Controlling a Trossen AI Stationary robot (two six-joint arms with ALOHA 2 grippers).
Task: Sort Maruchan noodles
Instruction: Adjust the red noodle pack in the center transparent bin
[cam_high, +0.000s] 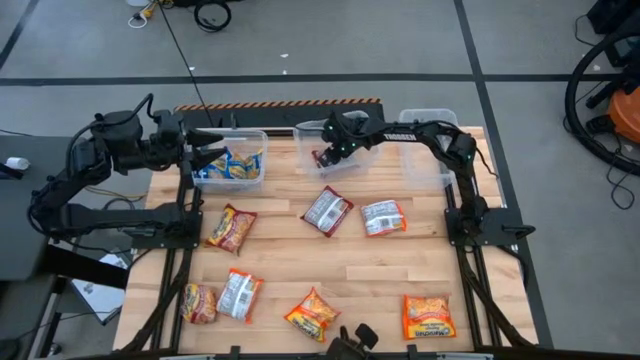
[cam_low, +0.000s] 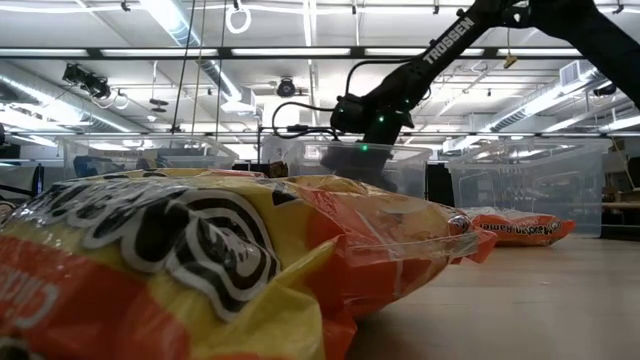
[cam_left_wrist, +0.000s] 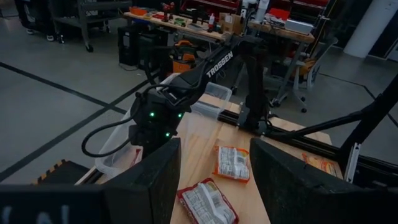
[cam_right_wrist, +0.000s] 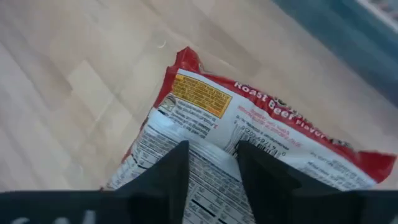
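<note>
My right gripper (cam_high: 322, 157) hangs over the middle tub (cam_high: 305, 150), fingers parted around a red-and-silver Roast Beef packet (cam_right_wrist: 249, 149); whether they grip it I cannot tell. My left gripper (cam_high: 205, 153) waits open at the left tub (cam_high: 262, 140).

Bright, even overhead lighting.
Ceiling strip lights (cam_low: 300, 10) are glaring in the low view; the nearest noodle packet (cam_low: 200, 270) is blurring.

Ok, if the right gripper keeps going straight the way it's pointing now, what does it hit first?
Most likely the red Roast Beef packet lying directly ahead of the right gripper, inside the middle tub. Whether the fingers are already touching it is unclear.
</note>
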